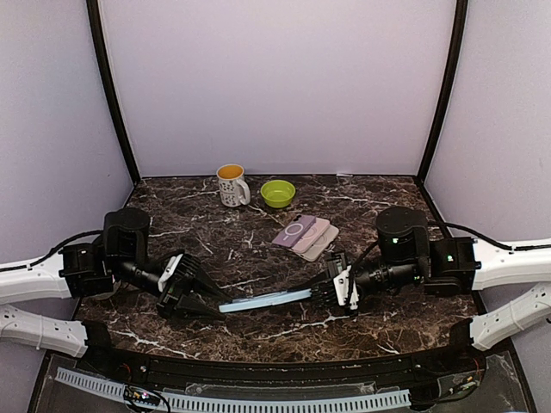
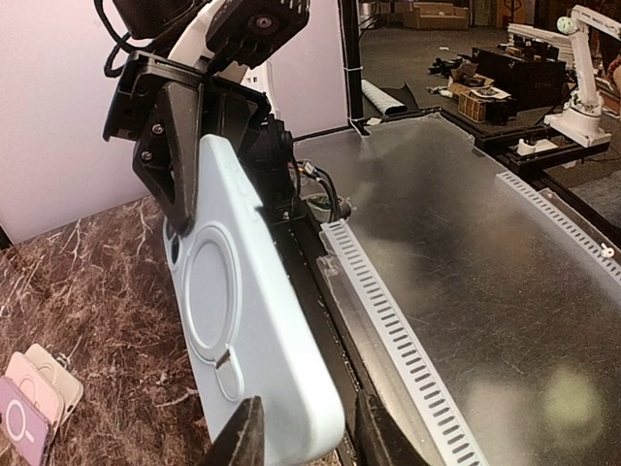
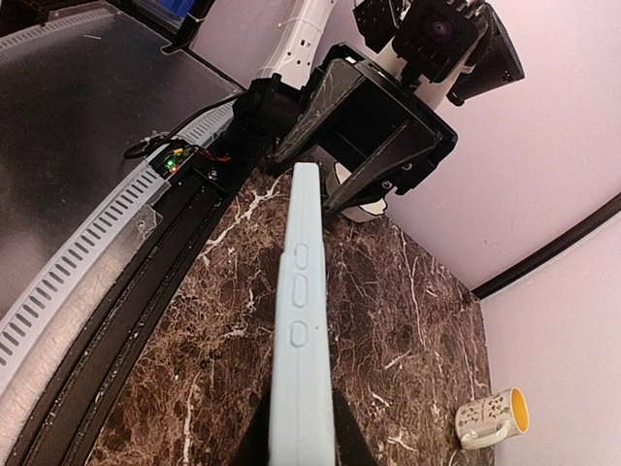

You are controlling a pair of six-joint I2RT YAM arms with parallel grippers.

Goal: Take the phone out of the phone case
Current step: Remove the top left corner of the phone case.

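phone case (image 1: 263, 300) — mid-air | left fingers (image 2: 243, 442): closing | right fingers (image 3: 344, 439): clamped

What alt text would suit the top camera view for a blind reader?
A light blue phone case is held between the robot's left tool and right tool, the right one clamped on one end, the left still closing around the other, over a dark marble table. Behind sit a mug, a green bowl and spare cases.

The phone case (image 1: 264, 300) is showing pale blue; the table (image 1: 387, 194) is showing dark brown marble, white-veined; the mug (image 1: 232, 186) is showing white with dark specks, orange inside; the bowl (image 1: 277, 193) is glowing lime green; the spare cases (image 1: 306, 235) are showing purple, pink, beige.
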